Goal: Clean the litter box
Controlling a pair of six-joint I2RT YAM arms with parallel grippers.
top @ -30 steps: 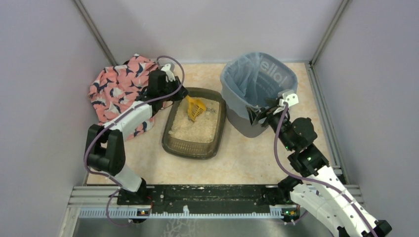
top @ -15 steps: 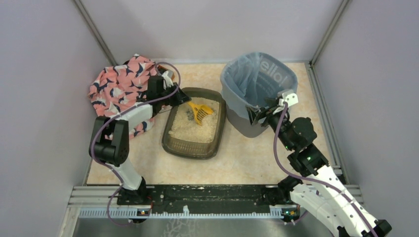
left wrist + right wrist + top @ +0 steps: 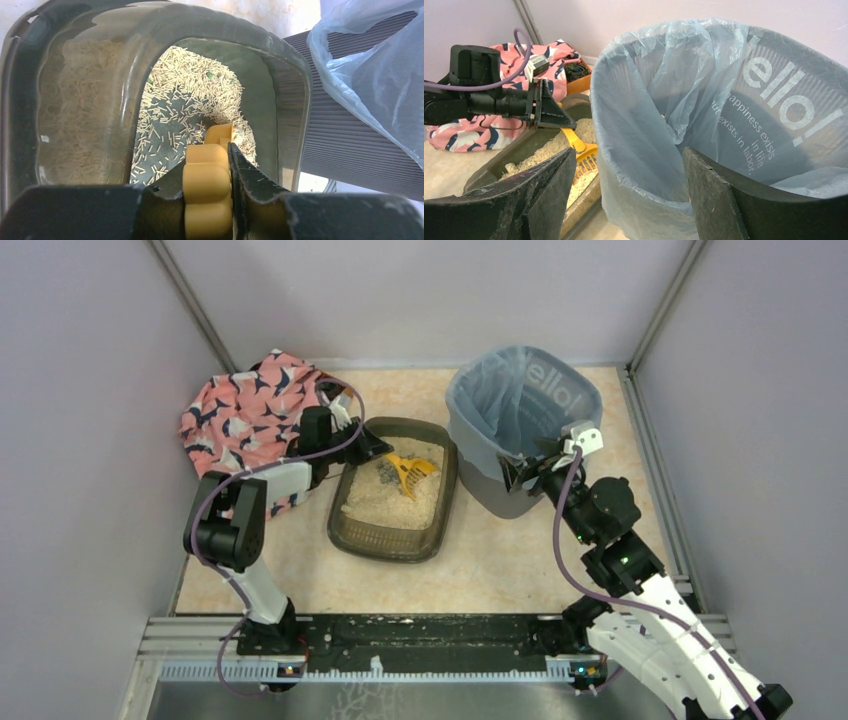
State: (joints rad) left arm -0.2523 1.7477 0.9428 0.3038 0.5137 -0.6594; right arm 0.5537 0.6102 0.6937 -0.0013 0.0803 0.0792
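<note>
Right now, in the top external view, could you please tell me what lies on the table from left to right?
pink patterned cloth → litter box → grey bin with blue bag

The left arm (image 3: 228, 530), at the left of the overhead frame, and the right arm (image 3: 610, 510), at the lower right, share one build: rounded black joint housings alternating with white link shells. A purple-grey cable (image 3: 556, 530) loops alongside each. Small green lights (image 3: 625, 562) glow on a black joint of the right arm. A white bracket (image 3: 586, 437) sits by each wrist. The left tool (image 3: 374, 448) and right tool (image 3: 629, 170) have flat matt-black fingers (image 3: 544, 190), scuffed and dusted pale. Both bases sit on a black plate (image 3: 430, 632) edged by silver slotted rail.
</note>
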